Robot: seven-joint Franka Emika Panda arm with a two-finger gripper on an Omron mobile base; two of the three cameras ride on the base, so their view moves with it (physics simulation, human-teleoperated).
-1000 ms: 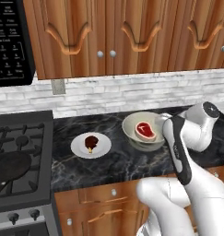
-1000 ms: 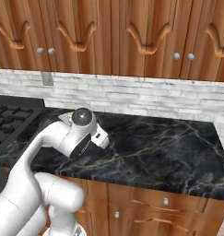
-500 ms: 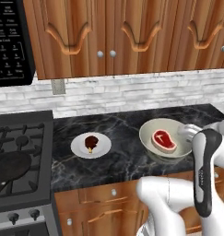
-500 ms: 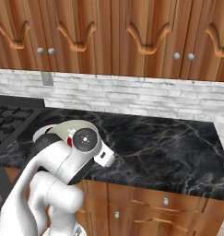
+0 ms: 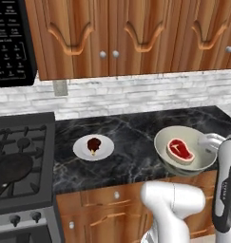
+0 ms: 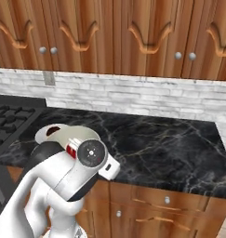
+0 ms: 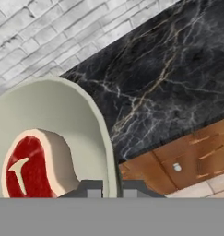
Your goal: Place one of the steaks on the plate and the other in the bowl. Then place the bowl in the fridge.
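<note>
The counter (image 5: 136, 137) is black marble with pale veins, running from the stove (image 5: 19, 166) on the left to its right end, under a row of wooden cabinets (image 5: 136, 33) and a white brick wall (image 5: 145, 95). The white robot arm (image 5: 226, 190) rises at the lower right of the left base view, its end reaching the right rim of the bowl (image 5: 186, 153). The pale cream-green bowl is tilted and sits out over the front edge of the counter, in front of the wooden drawer fronts. In the hand view the gripper (image 7: 105, 189) has its 2 fingertips on either side of the bowl's rim, clamped on the wall. Inside the bowl lies 1 bright red steak (image 5: 180, 150) with a pale fat edge. The small white plate (image 5: 83, 151) rests flat on the counter near the stove, well apart from the bowl, with the dark reddish-brown steak (image 5: 93, 144) on it.
</note>
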